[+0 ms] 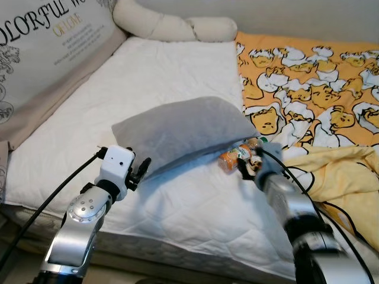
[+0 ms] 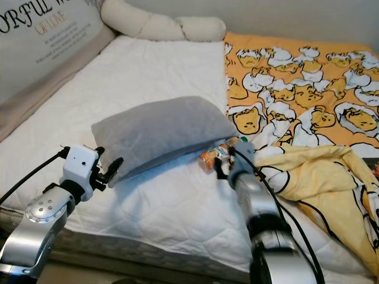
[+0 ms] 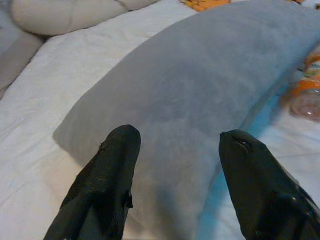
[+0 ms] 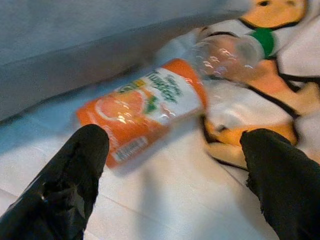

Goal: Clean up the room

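Reaching in over the near edge of the bed (image 1: 195, 225): two silver arms, one at each side.

Left hand (image 3: 177, 172) spreading wide open, black fingers (image 3: 107, 185) straddling the near end of a grey pillow (image 1: 180, 133), holding nothing; whether touching the fabric, impossible to tell.

Right hand (image 4: 172, 182) also gaping wide, gripping nothing, fingers either side of a plastic bottle (image 4: 160, 105) and just short of it.

Lying on its side on the white quilted cover, towards the middle of the bed: that bottle, with orange label, clear neck and green cap (image 4: 264, 41). Label end tucking against the pillow's lower edge, cap end pointing onto a blanket. Picture slightly blurred here.

Resting across the middle of the bed: the grey pillow, long and plump, lying at a slant from the left hand up towards the blanket.

Covering the right side of the bed, out to the far edge: an orange blanket (image 1: 308, 77) printed with white and yellow cartoon figures, a plain yellow fold (image 1: 337, 171) bunching near the right arm.

Leaning along the left edge: a large cushion (image 1: 41, 53) bearing printed lettering.

Curling across the far edge: a cream knotted bolster (image 1: 172, 25).
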Robot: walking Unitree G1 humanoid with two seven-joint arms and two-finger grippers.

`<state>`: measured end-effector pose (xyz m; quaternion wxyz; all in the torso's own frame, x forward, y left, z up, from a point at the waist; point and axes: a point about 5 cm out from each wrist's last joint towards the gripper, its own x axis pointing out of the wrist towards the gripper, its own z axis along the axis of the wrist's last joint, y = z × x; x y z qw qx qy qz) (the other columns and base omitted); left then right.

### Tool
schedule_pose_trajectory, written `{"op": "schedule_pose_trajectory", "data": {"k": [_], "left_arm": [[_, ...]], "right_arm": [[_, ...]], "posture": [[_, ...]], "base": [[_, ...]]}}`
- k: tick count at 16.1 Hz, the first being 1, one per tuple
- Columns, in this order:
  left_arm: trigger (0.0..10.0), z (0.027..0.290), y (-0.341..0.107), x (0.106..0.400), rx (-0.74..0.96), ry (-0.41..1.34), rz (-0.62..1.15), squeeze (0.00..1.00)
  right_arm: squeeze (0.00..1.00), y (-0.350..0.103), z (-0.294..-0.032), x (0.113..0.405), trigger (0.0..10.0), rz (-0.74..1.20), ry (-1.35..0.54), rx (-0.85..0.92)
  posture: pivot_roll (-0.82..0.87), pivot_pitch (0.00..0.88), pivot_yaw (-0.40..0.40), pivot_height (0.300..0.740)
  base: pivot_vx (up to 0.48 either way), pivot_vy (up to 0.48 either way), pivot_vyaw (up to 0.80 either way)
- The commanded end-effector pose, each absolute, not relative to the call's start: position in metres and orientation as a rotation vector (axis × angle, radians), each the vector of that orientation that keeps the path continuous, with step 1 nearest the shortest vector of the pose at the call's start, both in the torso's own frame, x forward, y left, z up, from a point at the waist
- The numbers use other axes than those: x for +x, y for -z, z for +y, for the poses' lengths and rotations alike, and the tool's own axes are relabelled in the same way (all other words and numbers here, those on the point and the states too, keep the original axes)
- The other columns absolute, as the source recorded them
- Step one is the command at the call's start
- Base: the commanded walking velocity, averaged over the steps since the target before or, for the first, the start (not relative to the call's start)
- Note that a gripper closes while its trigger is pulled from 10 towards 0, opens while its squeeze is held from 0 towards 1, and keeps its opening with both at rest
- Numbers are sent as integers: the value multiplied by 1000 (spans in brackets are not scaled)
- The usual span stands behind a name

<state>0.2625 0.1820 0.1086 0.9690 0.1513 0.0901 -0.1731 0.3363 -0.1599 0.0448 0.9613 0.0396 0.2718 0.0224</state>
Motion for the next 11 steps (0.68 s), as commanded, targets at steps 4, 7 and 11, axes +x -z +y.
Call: {"op": "schedule_pose_trajectory", "data": {"k": [4,7,11], "left_arm": [[10000,183,-121,258,393,451,193,0],[10000,186,-127,250,425,492,207,0],[10000,188,-134,234,453,528,233,0]], "right_arm": [[0,-61,-146,357,10000,589,29,51],[0,-63,-146,359,10000,623,95,-31],[0,-60,-149,357,10000,633,212,32]], "posture": [[128,27,32,740],[158,78,34,740],[204,151,27,740]], "base": [[0,0,0],[0,0,0],[0,0,0]]}}
